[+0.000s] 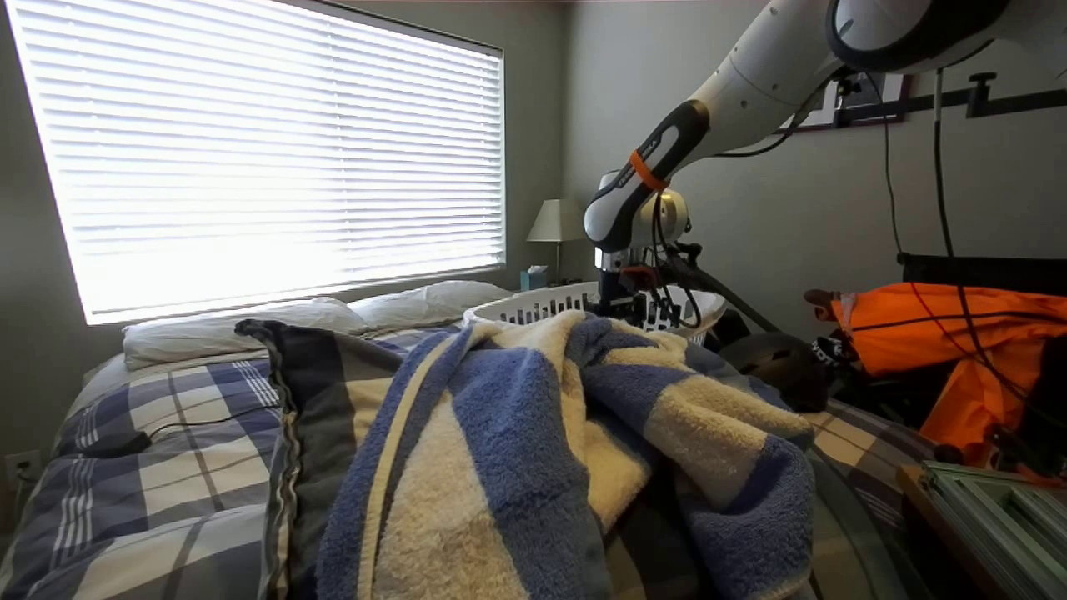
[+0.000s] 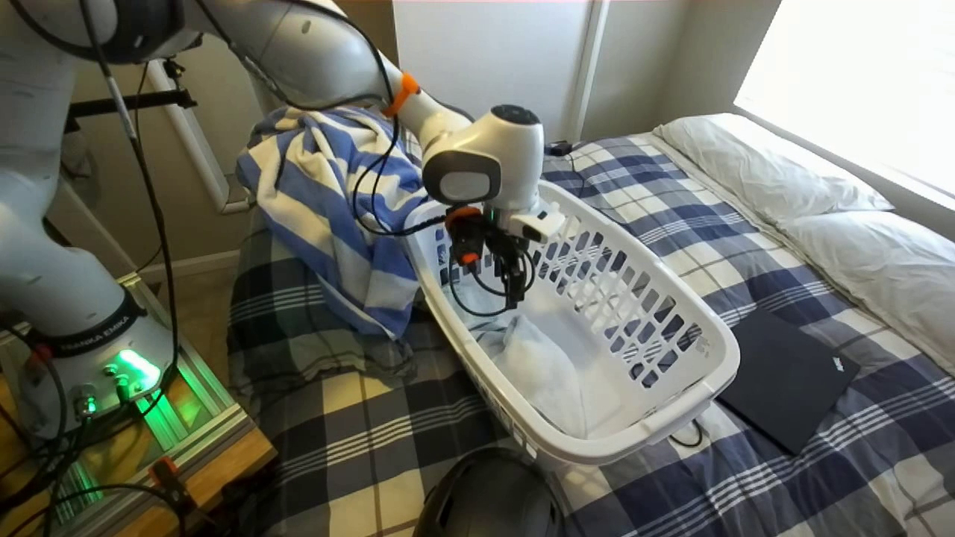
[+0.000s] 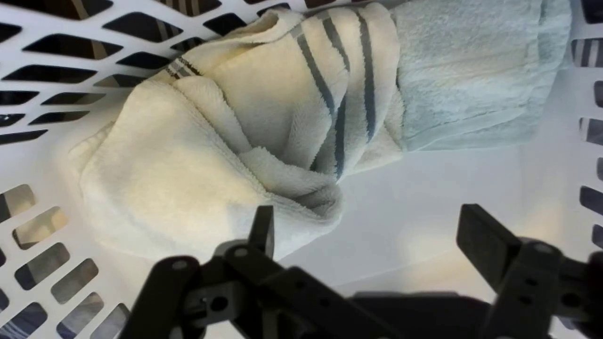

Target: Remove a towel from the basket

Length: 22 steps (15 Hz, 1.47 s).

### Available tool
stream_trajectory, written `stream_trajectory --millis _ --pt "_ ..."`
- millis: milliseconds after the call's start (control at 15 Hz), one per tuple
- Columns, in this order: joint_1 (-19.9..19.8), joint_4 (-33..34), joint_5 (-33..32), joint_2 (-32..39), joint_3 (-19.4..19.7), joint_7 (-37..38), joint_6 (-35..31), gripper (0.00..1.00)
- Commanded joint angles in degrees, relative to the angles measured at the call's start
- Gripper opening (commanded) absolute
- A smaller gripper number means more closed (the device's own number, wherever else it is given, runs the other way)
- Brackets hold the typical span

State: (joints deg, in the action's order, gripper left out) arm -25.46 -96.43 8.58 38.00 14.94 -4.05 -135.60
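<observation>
"Any room?"
"The basket (image 2: pixel 593 450) opens beneath the pincer (image 3: pixel 369 231), slotted walls (image 3: pixel 106 280) either side, bare floor (image 3: pixel 438 188) showing between its fingers (image 3: pixel 487 247)."
"The towel (image 3: pixel 160 183)?"
"Bunched in there, cream edge below one fingertip (image 3: pixel 261 230); touching, I can't tell."
"And the pincer?"
"Spread wide."

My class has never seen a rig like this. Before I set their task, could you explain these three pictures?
The machine is a robot arm, its black fingers pointing down into a white laundry basket on plaid bedding. Two pictures come from cameras standing outside the robot; the third, from its wrist, looks into the basket. Inside lie a rumpled cream towel and a pale blue-grey towel. Beside it are a blue-striped towel and a laptop. The fingers stand apart, holding nothing.
</observation>
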Motion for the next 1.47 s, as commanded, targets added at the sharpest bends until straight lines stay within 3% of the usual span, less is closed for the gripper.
stream_trajectory --millis 0,867,1000,1067,1200,1400 --pt "-1.30 5.00 0.41 5.84 -0.88 1.57 -2.89 1.00" --pt "2.85 10.09 -6.34 14.29 3.53 9.55 -2.93 0.98" --pt "3.22 10.25 -7.48 14.87 4.07 9.96 -2.74 0.92" --pt "3.34 10.04 -7.87 15.00 4.25 10.17 -2.77 0.72" --pt "3.49 10.04 -8.52 15.23 4.54 10.53 -2.79 0.66" --pt "3.77 10.19 -9.37 15.28 5.19 11.09 -3.26 0.44"
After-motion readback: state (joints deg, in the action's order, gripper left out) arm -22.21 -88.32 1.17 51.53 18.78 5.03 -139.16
